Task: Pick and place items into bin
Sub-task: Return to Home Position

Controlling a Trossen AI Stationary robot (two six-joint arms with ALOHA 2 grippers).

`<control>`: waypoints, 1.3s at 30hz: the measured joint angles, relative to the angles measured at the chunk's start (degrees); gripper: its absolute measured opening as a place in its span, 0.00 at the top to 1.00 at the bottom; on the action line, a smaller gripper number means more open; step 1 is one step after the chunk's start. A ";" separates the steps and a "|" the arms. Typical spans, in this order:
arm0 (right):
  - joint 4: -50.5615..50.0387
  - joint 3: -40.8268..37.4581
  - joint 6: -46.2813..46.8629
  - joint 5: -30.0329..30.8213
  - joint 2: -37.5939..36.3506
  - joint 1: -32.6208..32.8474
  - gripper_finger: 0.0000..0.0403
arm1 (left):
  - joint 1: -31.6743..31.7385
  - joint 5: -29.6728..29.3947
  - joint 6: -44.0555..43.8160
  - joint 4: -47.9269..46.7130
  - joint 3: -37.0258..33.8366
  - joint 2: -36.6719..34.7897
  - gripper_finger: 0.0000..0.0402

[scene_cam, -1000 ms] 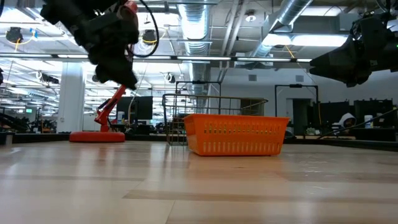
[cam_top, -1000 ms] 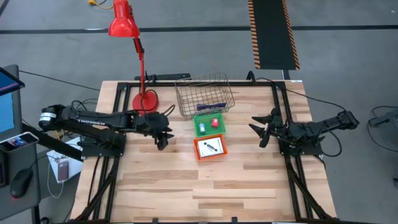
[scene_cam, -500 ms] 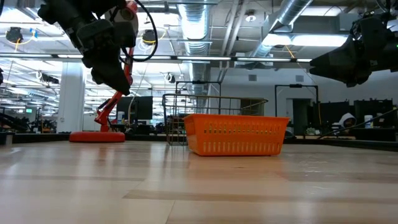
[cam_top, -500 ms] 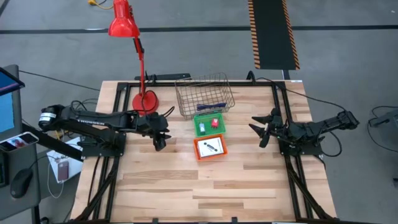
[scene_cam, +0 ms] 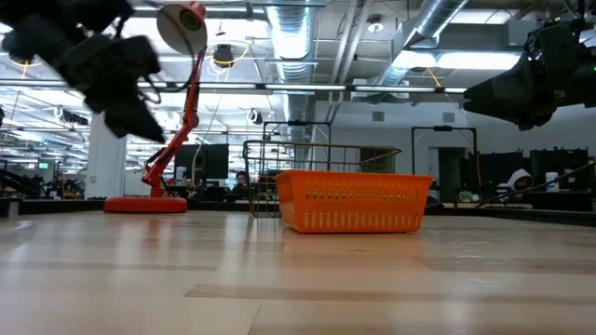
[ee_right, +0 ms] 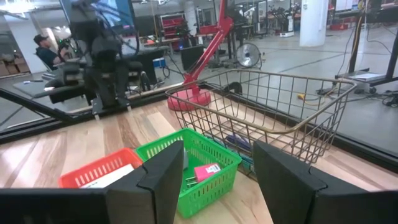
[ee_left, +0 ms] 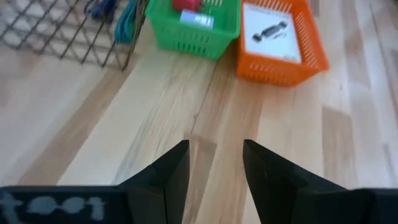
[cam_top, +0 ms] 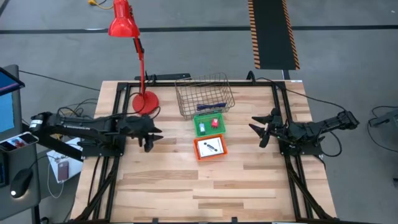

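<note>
Now, left gripper (cam_top: 149, 134): fingers apart, nothing betw. them; over bare worktop (cam_top: 186, 186), left of baskets, near lamp base (cam_top: 144, 101).
right gripper (cam_top: 261, 129): fingers apart, empty; over worktop's right side, well apart from baskets.
wire basket (cam_top: 183, 102): thin blue and green items (ee_left: 127, 22) inside.
green basket (cam_top: 209, 134): just beside wire basket; red block (cam_top: 216, 122) + small blue-white item (cam_top: 201, 128) inside.
orange basket (cam_top: 211, 157): just beside green basket; white card (cam_top: 210, 147) w/ black mark flat inside.

Green basket (cam_top: 209, 134), orange basket (cam_top: 196, 149), gold wire basket (cam_top: 202, 90), red lamp (cam_top: 144, 101), light wood table (cam_top: 205, 186).
</note>
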 joint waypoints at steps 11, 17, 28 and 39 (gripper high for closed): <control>4.07 -0.66 0.00 -0.07 -1.20 -2.30 0.54 | -0.02 -0.03 0.12 0.18 -16.64 -15.92 0.66; 4.52 -1.42 0.01 0.05 -4.56 -5.68 0.54 | 0.09 0.01 0.15 2.58 -16.42 -20.24 0.66; 4.47 -1.44 0.00 0.00 -5.20 -8.93 0.54 | 0.09 -0.04 0.15 3.31 -17.43 -39.00 0.66; 4.50 -1.46 0.00 -0.04 -4.74 -8.95 0.54 | 0.11 -0.03 0.20 5.88 -18.03 -43.54 0.66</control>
